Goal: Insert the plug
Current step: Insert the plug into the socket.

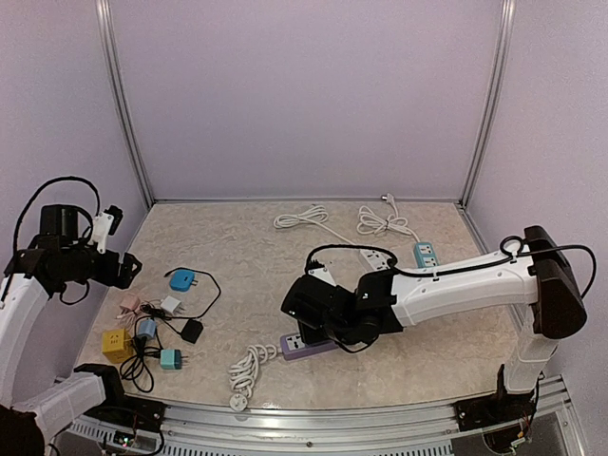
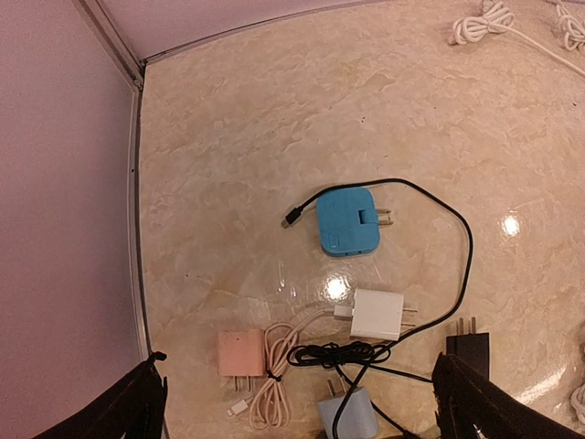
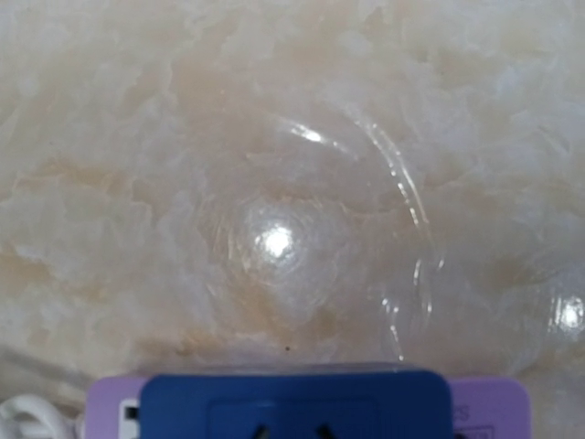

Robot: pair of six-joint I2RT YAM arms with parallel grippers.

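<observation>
Plug (image 3: 294,402), blue, directly under right gripper (image 1: 306,325), atop purple power strip (image 3: 486,404).

Dark-blue plug (image 3: 297,402) sits atop purple pwr strip (image 3: 484,402), which lies flat, face up.

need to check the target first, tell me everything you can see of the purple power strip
The purple power strip is a plastic-looking bar lying flat on the table, near the front, mostly hidden under the right arm. Its white cord trails left in a loose coil. In the right wrist view a dark blue slotted block covers its middle.
</observation>
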